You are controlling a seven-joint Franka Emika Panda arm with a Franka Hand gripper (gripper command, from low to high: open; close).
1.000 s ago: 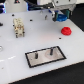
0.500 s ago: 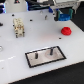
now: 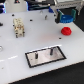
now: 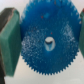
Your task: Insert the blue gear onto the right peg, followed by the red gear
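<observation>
The gripper (image 4: 46,44) pinches the blue gear (image 4: 48,42) between its green pads (image 4: 10,45). The red gear (image 3: 65,31) lies beyond the plate (image 3: 46,56), whose right peg (image 3: 50,50) stands bare.

Both views low-resolution, soft; exterior view bright, white table (image 3: 15,60) washed out near glare; plate (image 3: 46,55) casts slight shadow; wrist view blurred, blue gear (image 4: 48,42) between the fingers evenly lit, teeth smeared.

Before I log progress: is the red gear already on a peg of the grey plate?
No: in the exterior view the red gear lies on the white table, apart from the grey plate.
</observation>
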